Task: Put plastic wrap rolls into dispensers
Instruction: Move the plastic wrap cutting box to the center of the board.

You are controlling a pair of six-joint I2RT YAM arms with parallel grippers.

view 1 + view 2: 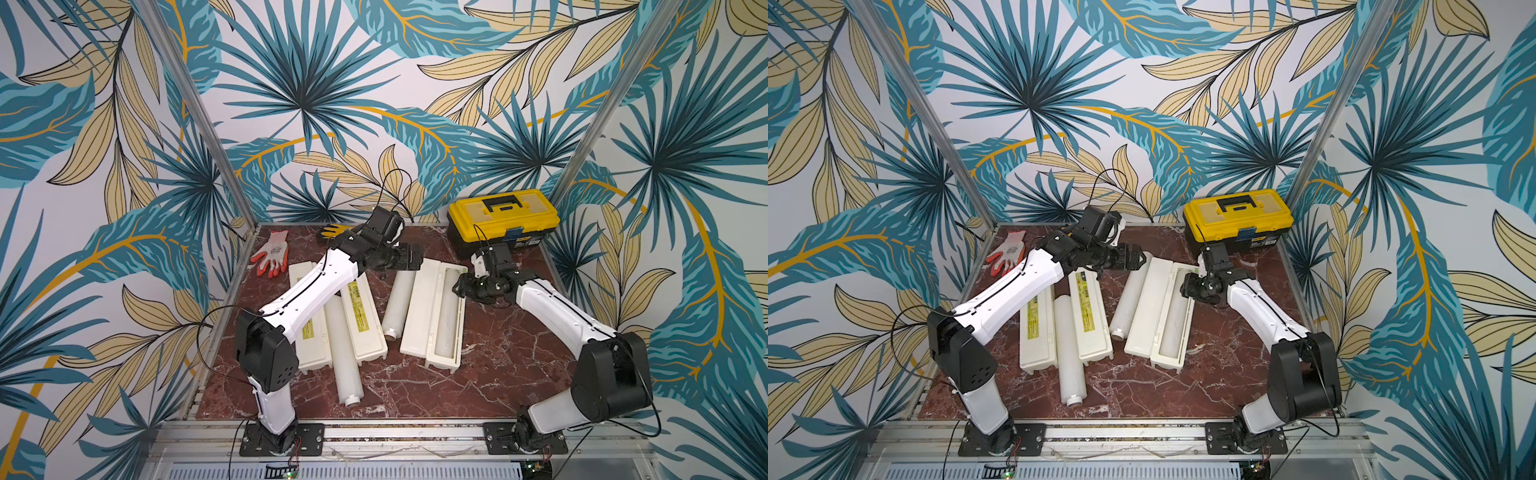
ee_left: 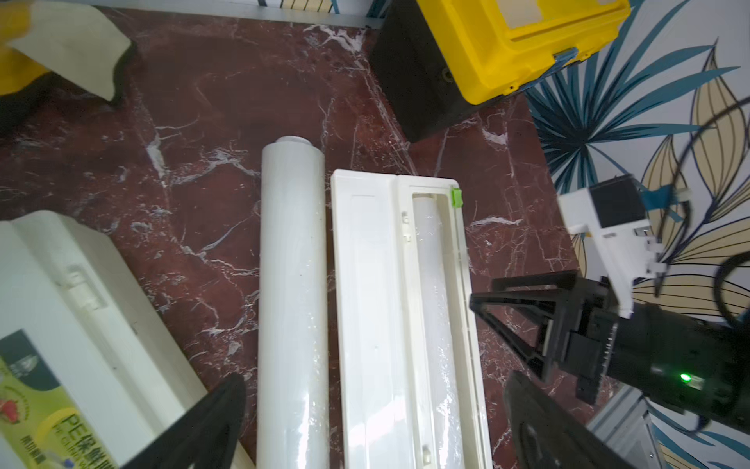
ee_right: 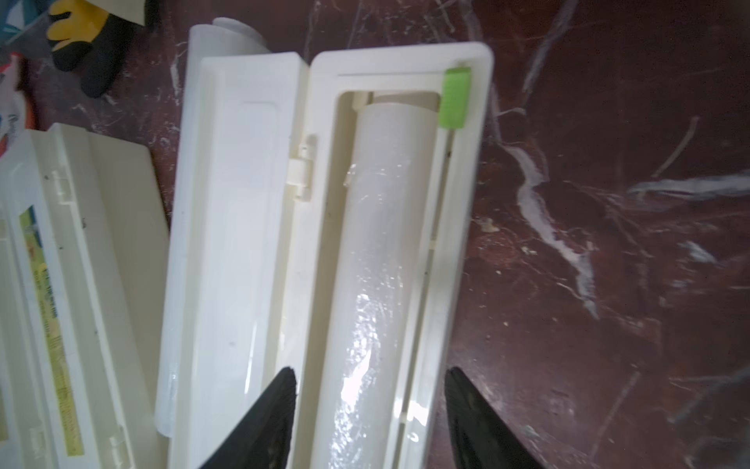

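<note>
done: one roll lying in open dispenser | to do: loose roll beside its lid, another between two shut dispensers | left gripper: fingers wide apart, empty | right gripper: fingers apart above the open dispenser, unclamped

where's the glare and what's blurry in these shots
right wrist view: glare streaks on the seated roll, yellow-black glove soft; left wrist view: labelled dispenser nearest the lens slightly blurred; both top views: evenly lit, table sharp
</note>
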